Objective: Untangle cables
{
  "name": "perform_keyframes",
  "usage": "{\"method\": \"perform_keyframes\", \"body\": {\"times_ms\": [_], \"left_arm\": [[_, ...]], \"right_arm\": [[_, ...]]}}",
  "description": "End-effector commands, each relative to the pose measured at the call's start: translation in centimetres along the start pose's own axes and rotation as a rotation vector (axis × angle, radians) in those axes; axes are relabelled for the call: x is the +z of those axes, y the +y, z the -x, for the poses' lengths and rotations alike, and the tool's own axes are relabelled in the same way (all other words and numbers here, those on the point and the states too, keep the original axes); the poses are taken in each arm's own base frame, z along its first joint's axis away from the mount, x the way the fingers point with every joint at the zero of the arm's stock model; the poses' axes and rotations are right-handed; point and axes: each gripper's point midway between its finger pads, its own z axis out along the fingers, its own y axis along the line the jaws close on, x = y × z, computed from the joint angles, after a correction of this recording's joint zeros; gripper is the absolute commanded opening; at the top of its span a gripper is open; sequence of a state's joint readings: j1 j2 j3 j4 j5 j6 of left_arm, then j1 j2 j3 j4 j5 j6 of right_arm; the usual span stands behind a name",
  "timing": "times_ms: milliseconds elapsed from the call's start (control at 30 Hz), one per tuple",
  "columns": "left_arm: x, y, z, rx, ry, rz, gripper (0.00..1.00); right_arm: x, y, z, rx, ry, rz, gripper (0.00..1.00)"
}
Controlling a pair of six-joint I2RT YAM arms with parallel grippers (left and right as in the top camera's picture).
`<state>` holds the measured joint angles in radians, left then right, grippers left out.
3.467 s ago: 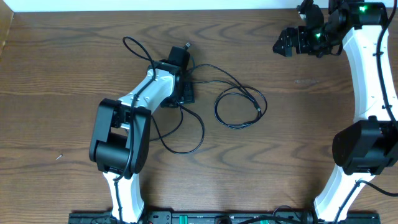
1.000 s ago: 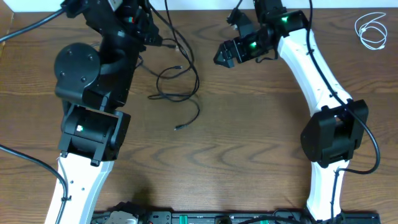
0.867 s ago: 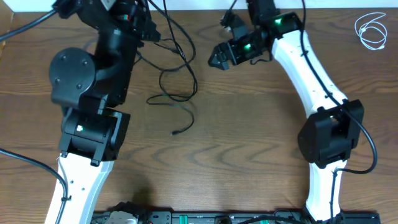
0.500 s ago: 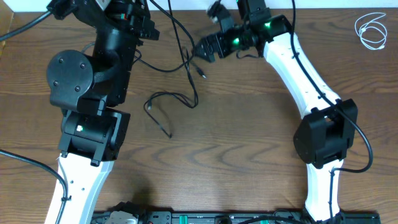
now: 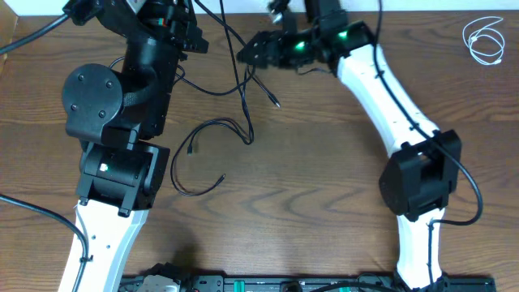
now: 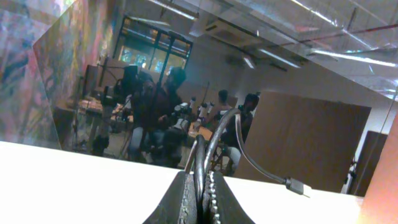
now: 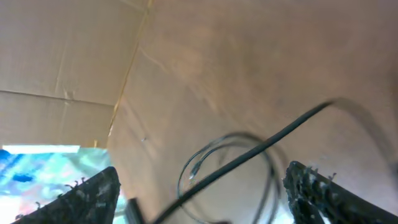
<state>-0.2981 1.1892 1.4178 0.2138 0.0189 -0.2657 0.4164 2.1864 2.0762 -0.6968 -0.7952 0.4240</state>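
Observation:
The long black cable (image 5: 215,122) hangs from my left gripper (image 5: 188,32), raised at the table's far left. Its lower loops lie on the wood, and one plug end (image 5: 276,104) dangles free. In the left wrist view the left gripper (image 6: 200,177) is shut on the black cable (image 6: 214,134), with a plug (image 6: 298,185) off to the right. My right gripper (image 5: 247,53) is open beside the hanging strand. In the right wrist view the black cable (image 7: 273,142) crosses between the spread fingers of the right gripper (image 7: 205,186), not pinched. The white cable (image 5: 484,40) lies coiled at the far right corner.
The left arm's black joints (image 5: 101,101) stand over the left part of the table. The right arm's white link (image 5: 381,81) slants across the right half. A cardboard wall (image 7: 62,50) borders the left edge.
My right gripper has swung left up to the hanging black cable, and its jaws have narrowed slightly. The cable's loose loops have slid left and toward the front. The left gripper keeps its grip.

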Motion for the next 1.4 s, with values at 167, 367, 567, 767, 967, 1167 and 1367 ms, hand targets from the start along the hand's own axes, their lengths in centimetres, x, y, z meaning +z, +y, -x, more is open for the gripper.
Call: {"method": "perform_keyframes", "body": {"times_ms": [167, 367, 567, 767, 967, 1167, 1367], "left_arm": [[-0.2, 0.0, 0.8, -0.009, -0.02, 0.008, 0.08], [-1.5, 3.5, 5.5, 0.02, -0.211, 0.201, 0.07], [-3.2, 6.2, 10.1, 0.161, -0.36, 0.302, 0.08], [-4.7, 11.0, 11.4, 0.217, -0.377, 0.468, 0.07], [-6.4, 15.1, 12.8, 0.278, -0.39, 0.597, 0.07], [-8.1, 19.1, 13.9, 0.33, -0.402, 0.717, 0.08], [-8.1, 22.1, 12.3, 0.341, -0.325, 0.789, 0.08]], "right_arm": [[4.7, -1.5, -4.2, 0.16, 0.128, -0.062, 0.47], [1.1, -11.1, -4.6, 0.216, 0.087, -0.482, 0.01], [-6.6, -19.1, -5.3, 0.258, 0.108, -0.781, 0.01], [-13.6, -24.9, -4.7, 0.307, 0.068, -0.928, 0.01], [-21.1, -29.8, -4.9, 0.412, 0.005, -0.976, 0.01], [-27.7, -33.2, -7.5, 0.54, -0.001, -1.012, 0.01], [-30.5, -33.9, -8.5, 0.553, -0.012, -0.942, 0.01]]}}
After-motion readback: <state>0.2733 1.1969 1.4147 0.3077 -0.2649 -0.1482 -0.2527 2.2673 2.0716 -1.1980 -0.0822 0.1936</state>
